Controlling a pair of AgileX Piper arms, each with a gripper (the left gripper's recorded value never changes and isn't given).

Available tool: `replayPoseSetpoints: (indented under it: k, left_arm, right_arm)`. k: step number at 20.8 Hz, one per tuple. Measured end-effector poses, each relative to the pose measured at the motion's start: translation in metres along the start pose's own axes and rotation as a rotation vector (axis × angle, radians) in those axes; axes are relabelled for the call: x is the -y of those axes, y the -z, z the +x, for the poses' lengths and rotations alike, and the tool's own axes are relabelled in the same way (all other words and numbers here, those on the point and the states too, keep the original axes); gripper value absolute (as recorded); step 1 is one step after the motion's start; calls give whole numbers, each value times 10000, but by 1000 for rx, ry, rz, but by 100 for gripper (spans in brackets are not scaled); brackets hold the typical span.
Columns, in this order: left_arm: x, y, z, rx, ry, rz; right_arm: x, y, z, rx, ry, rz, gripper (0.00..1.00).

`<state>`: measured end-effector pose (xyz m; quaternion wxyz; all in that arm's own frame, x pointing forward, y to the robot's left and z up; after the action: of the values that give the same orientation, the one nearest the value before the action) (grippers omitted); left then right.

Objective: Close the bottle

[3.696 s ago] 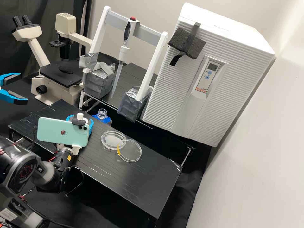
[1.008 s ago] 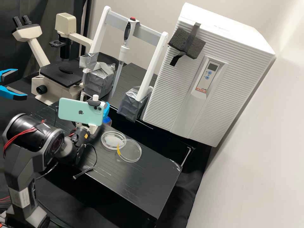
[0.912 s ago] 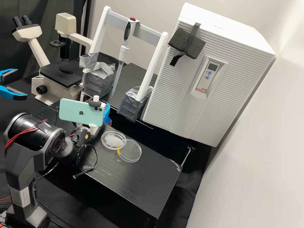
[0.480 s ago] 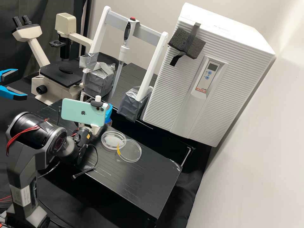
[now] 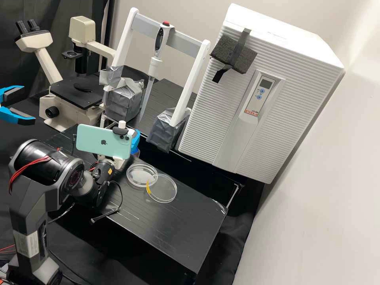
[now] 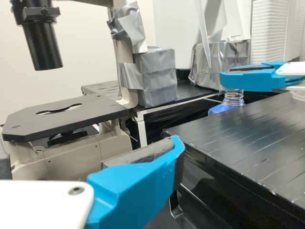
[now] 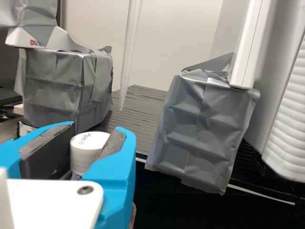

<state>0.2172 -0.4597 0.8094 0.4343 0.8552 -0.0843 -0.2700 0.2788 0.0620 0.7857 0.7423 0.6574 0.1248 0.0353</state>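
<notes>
Right hand is clamped on a white cap, one pad on each side, cap upright. In the left wrist view the hand sits straight over the bottle, fingers just above the neck. Can't tell if the cap touches the rim.

Bottle: clear neck, blue lower part, upright at the back edge of the raised black tabletop. It's between that edge and the grey-taped foot of the pipette stand (whether it stands on the tabletop or just behind it, can't tell). In the high view the mint phone on the right arm hides most of it.

Other side: left hand has its fingers wide apart and holds nothing. It's off the tabletop's left end, near the microscope, well apart from the bottle.

Edges and room:
- The taped foot is just behind the right hand. A second taped foot stands further back left.
- The pipette hangs from the stand, over the gap between the two feet.
- A petri dish overlaps a second dish mid-tabletop, near the right arm's wrist but apart from its fingers.
- The white ribbed cabinet at back right is well apart from both hands.
</notes>
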Motion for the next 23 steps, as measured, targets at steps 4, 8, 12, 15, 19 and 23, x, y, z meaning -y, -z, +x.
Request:
replayPoseSetpoints:
  k: [4,8,12,15,19,23]
  left_arm:
    - [9,3,9,-2,1,-8]
    - [8,3,11,-4,-2,-10]
    - [9,-9,18,2,-1,-10]
    - [8,-8,18,1,-2,-11]
    - [8,-8,18,1,-2,-11]
    - [8,-8,18,1,-2,-11]
  right_arm:
    - [-33,41,-50,-10,-9,-2,0]
    - [-96,98,-97,-26,-30,5,0]
    - [-97,101,-109,-26,-30,5,0]
    - [-68,82,-138,-17,-19,6,0]
    - [-31,51,-125,-6,-5,9,0]
    - [-8,33,-113,-7,-4,11,0]
